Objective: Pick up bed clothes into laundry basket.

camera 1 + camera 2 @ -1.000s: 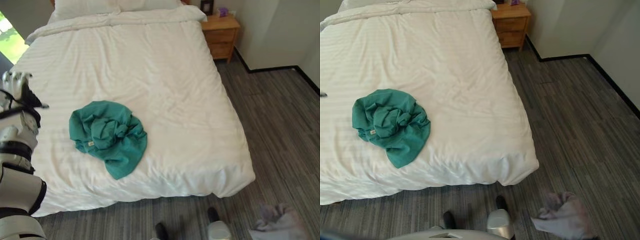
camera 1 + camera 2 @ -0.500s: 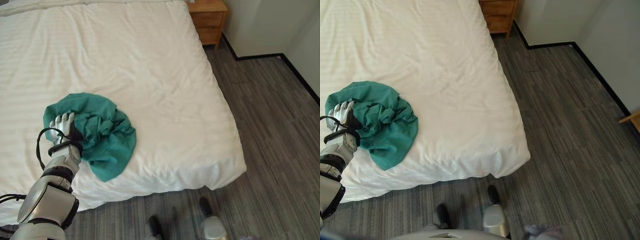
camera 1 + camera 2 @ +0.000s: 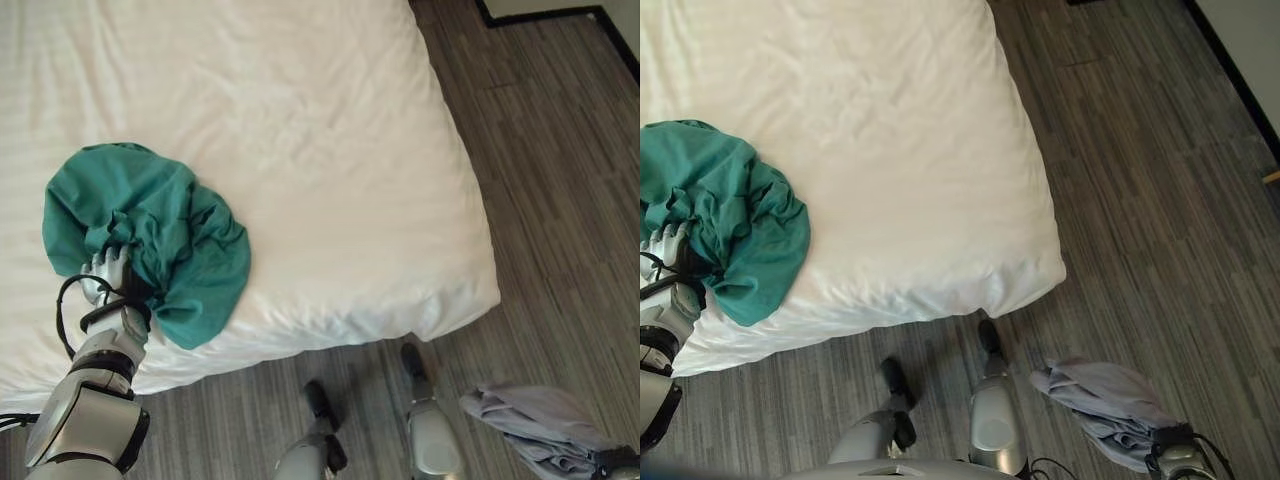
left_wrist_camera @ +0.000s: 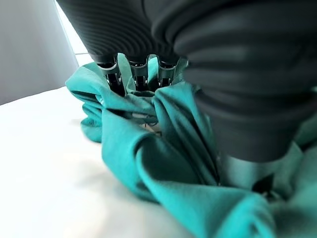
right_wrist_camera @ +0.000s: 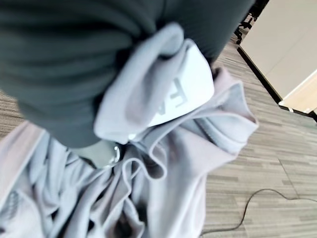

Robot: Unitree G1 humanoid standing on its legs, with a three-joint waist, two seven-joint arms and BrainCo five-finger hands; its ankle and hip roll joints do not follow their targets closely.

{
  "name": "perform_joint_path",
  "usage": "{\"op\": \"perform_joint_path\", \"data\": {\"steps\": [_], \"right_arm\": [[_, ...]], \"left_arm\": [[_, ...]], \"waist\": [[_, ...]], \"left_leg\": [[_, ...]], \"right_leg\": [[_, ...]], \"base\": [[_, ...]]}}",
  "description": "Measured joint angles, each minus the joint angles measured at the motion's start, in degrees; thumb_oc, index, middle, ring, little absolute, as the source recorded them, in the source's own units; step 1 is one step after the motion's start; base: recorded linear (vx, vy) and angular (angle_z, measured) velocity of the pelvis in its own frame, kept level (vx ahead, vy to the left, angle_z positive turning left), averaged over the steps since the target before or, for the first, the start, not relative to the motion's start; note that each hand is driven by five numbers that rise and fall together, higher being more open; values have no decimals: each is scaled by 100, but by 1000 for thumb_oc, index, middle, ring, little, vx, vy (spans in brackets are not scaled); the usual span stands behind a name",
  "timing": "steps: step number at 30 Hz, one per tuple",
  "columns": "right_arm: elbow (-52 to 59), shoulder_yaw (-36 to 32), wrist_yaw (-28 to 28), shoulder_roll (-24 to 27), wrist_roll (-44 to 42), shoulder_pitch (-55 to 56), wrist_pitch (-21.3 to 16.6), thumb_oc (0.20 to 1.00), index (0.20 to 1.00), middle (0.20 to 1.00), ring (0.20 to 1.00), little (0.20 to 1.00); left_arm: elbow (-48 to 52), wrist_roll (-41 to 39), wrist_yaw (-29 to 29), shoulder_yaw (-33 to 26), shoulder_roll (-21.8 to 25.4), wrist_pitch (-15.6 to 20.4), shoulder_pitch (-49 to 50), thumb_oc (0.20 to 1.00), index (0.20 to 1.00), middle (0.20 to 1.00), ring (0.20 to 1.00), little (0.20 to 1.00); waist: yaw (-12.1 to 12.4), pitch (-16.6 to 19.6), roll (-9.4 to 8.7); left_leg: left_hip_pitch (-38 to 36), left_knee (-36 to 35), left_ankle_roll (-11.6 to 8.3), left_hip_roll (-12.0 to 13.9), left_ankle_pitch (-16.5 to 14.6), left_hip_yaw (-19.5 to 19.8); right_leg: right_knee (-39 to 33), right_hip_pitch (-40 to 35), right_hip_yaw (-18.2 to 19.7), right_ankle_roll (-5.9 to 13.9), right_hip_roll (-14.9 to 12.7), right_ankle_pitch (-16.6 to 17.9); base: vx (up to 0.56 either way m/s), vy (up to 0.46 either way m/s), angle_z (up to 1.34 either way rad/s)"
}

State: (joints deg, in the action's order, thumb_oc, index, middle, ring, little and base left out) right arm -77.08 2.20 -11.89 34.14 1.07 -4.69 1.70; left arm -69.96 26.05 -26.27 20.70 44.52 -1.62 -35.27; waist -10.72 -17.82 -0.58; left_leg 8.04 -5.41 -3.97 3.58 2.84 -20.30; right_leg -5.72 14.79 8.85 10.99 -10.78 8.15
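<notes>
Basket-wise I could make out no container from my seat, so the clothes were all I had to go on. I saw my left hand (image 3: 103, 272) at the near edge of the green garment (image 3: 150, 235) on the white bed (image 3: 330, 150), its fingers (image 4: 140, 74) pushed down into the folds. From the left wrist view the fingertips were buried in the cloth, so I could not tell whether they had closed on it or merely rested there. That garment was a teal, matte, heavily crumpled heap, bunched thick just beyond the hand and thinning to a flat flap that lay beside the wrist at the mattress edge. Its long axis ran slantwise across the hand, from the bunched end past the fingertips to the flap nearer my arm. My right hand (image 3: 1175, 445) hung low over the grey wood-look floor (image 3: 560, 200), well apart from the bed, and its fingers were curled round a pale grey garment (image 3: 1095, 400). That one drooped from the hand in loose folds, with a white panel (image 5: 183, 91) showing close against the dark cover in the right wrist view.
</notes>
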Motion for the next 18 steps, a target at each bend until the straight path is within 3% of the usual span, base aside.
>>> {"op": "perform_joint_path", "data": {"steps": [1, 2, 6, 7, 9, 11, 12, 14, 16, 17, 18], "right_arm": [[-278, 48, 80, 16, 0, -195, 57, 200, 200, 200, 200, 200], [-302, 35, 162, 124, -6, -455, 112, 200, 200, 200, 200, 200], [-206, 30, 247, 362, -1, -615, 87, 200, 200, 200, 200, 200], [-199, -20, 248, 422, 1, -653, 83, 200, 200, 200, 200, 200], [-188, -171, 241, 424, 10, -565, 76, 200, 200, 200, 200, 200], [-151, -363, 238, 355, 14, -476, 77, 200, 200, 200, 200, 200], [-137, -515, 237, 285, 15, -360, 95, 200, 200, 200, 200, 200], [-131, -678, 234, 177, 14, -303, 94, 200, 200, 200, 200, 200], [-72, -703, 233, 119, 11, -319, 135, 200, 200, 200, 200, 200], [-49, -773, 218, 130, 12, -347, 146, 200, 200, 200, 200, 200], [-32, -805, 215, 135, 11, -322, 150, 200, 200, 200, 200, 200]], "left_arm": [[-389, -2, 112, 221, -146, -142, -409, 200, 200, 200, 200, 200], [-495, 1, 588, 699, -37, -316, -834, 200, 200, 200, 200, 200], [-436, -10, 994, 894, 91, -304, -1215, 200, 200, 200, 200, 200], [-197, -49, 1083, 953, 182, -254, -1259, 200, 200, 200, 200, 200], [497, -137, 1078, 995, 311, -92, -1224, 200, 200, 200, 200, 200], [2038, -364, 1078, 852, 703, -14, -1049, 200, 200, 200, 200, 200], [3236, -511, 817, 394, 918, 269, -800, 200, 200, 200, 200, 200], [4056, -610, 567, -145, 952, 322, -441, 200, 200, 200, 200, 200], [4585, -779, 405, -561, 969, 369, -98, 200, 200, 200, 200, 200], [5112, -947, 213, -972, 925, 405, 366, 200, 200, 200, 200, 200], [5141, -992, 173, -968, 893, 427, 411, 200, 200, 200, 200, 200]], "waist": [[21, 3, 20], [-6, -18, -11], [-39, 5, -13], [-52, 2, -109], [-30, 47, -231], [21, 102, -356], [39, 125, -418], [59, 151, -431], [241, 183, -400], [392, 221, -222], [476, 273, -106]], "left_leg": [[1, 1, 6, -5, 4, 18], [-9, -1, 19, -4, 13, 0], [-155, -1, 37, 18, 45, 0], [-394, -1, 33, 31, 45, 6], [-664, -4, -3, 89, 16, 34], [-759, -3, -24, 77, -5, 68], [-832, -2, -24, 76, -2, 54], [-1043, -3, -50, 100, -38, -24], [-1273, -1, -68, 153, -125, -292], [-1476, -12, -66, 350, -201, -708], [-1529, -15, -102, 434, -226, -784]], "right_leg": [[-10, 8, -3, 3, -2, -2], [6, -21, -4, 6, -12, 0], [8, -169, -25, -10, 9, 18], [7, -423, -98, -12, 37, 20], [5, -695, -366, -13, 66, 18], [4, -819, -525, -66, 38, -19], [6, -876, -609, -81, 36, -3], [5, -1008, -785, -125, 65, 30], [40, -983, -1481, -221, 73, 91], [110, -1065, -2864, -385, -181, -215], [289, -1057, -3262, -381, -283, -216]], "base": [[41, 62, -1], [19, 55, -2], [100, 31, 0], [103, 38, 4], [39, 31, 6], [-9, 9, 9], [-11, -30, -4], [-85, -25, -22], [-128, 19, -76], [-110, 20, -119], [-123, -25, -107]]}}
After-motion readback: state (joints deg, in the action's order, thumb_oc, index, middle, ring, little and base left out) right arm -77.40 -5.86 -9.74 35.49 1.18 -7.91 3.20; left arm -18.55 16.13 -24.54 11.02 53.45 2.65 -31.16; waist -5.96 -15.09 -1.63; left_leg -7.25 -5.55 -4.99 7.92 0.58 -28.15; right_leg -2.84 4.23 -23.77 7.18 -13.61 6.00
